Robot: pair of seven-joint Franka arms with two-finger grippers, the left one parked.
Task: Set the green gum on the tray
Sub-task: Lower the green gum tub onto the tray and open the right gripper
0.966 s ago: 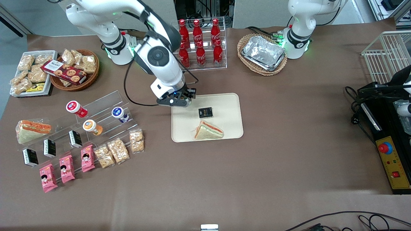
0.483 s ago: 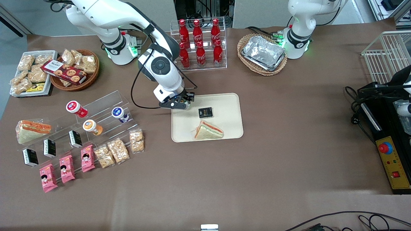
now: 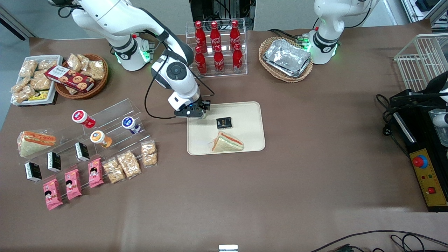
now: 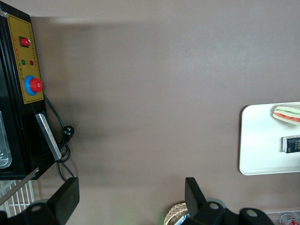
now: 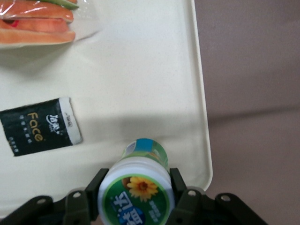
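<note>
The green gum (image 5: pixel 137 190) is a small bottle with a green-rimmed lid that bears a yellow flower. My right gripper (image 5: pixel 136 186) is shut on it, one finger on each side of the lid. It hangs upright, low over the beige tray (image 5: pixel 140 70), near the tray's corner closest to the working arm's base. I cannot tell whether its bottom touches the tray. In the front view the gripper (image 3: pixel 195 113) covers the gum at that corner of the tray (image 3: pixel 246 115). The tray's edge also shows in the left wrist view (image 4: pixel 262 140).
On the tray lie a black packet (image 3: pixel 224 123) (image 5: pixel 40 125) close beside the gum and a wrapped sandwich (image 3: pixel 227 142) nearer the front camera. A rack of red cola bottles (image 3: pixel 217 49) stands beside the arm. An acrylic shelf with a red-lidded bottle (image 3: pixel 82 118) and a blue-lidded bottle (image 3: pixel 130 125) lies toward the working arm's end.
My right gripper has come down lower over the tray's corner with the gum still in it. Nothing else has moved.
</note>
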